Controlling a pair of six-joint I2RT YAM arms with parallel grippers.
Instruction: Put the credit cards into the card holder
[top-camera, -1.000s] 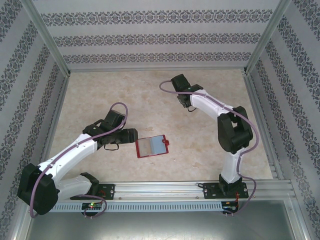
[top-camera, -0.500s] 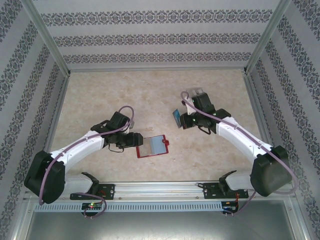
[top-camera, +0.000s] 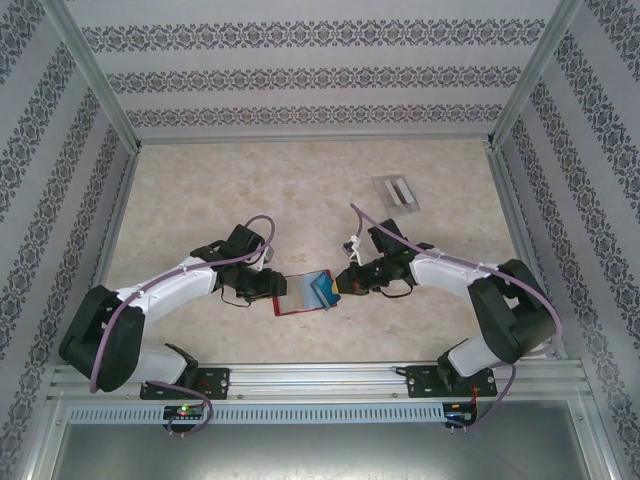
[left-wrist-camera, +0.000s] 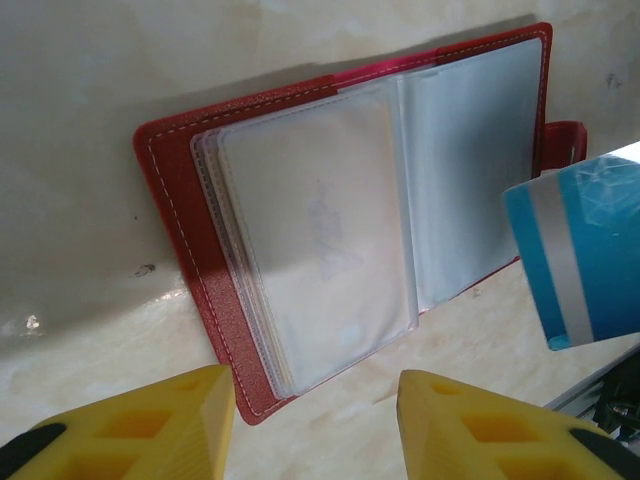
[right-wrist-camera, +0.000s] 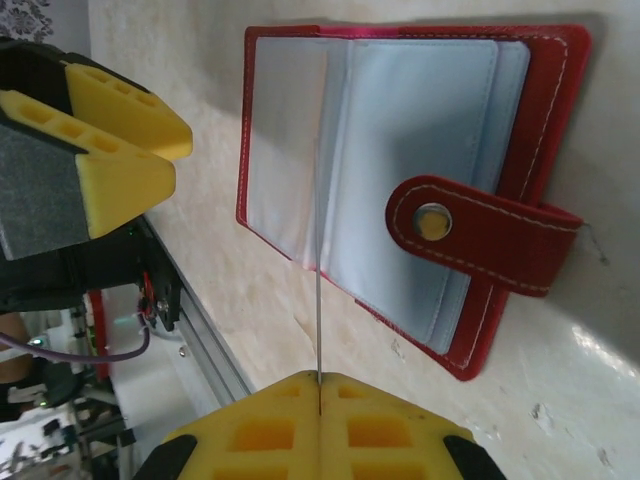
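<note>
Beige marbled tabletop (top-camera: 300, 190); floral-striped wallpaper walls (top-camera: 320, 70) three sides; aluminium rail (top-camera: 330, 375) near edge; even light.

A beige marbled table (top-camera: 300, 180) carries the open red card holder (top-camera: 296, 293) near its front and, apparently, a translucent tray (top-camera: 397, 191) far right.

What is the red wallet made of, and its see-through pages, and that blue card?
The red card holder looks like leather or fake leather: it has a grainy surface and pale stitching along the edge. Its pockets seem to be thin clear plastic, glossy and a little cloudy. The blue card looks like stiff, shiny plastic with a grey stripe. Seen edge-on, it is very thin.
</note>
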